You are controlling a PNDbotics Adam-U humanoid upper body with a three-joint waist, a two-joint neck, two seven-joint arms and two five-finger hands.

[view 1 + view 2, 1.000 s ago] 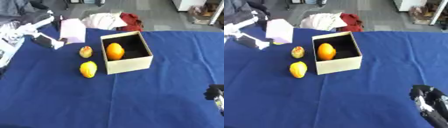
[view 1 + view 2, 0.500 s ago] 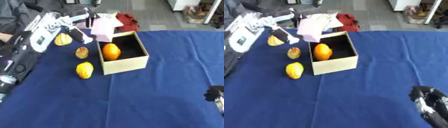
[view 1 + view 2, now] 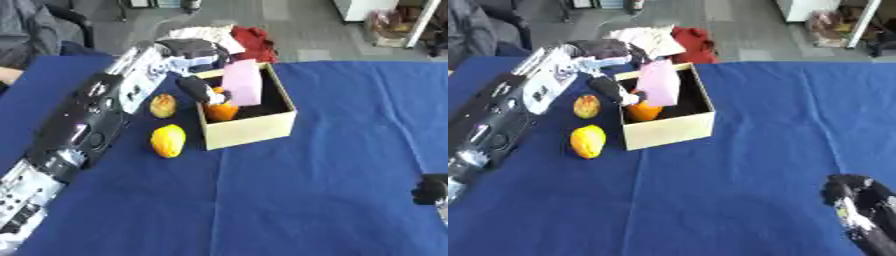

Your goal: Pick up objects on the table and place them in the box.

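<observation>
Resting at the lower right corner, your right hand (image 3: 859, 207) shows far more of itself in the right eye view, though you cannot tell how its fingers sit. On the blue tablecloth (image 3: 306, 190) lie a yellow fruit (image 3: 168, 141) and, farther back, a reddish-yellow one (image 3: 163, 105), both left of the cardboard box (image 3: 249, 129). Your left hand (image 3: 197, 65) is opening to let go of a pink block over the box, above the orange (image 3: 221, 110) inside. Beyond the table, red and white cloth (image 3: 241, 37) lies on grey floor.
</observation>
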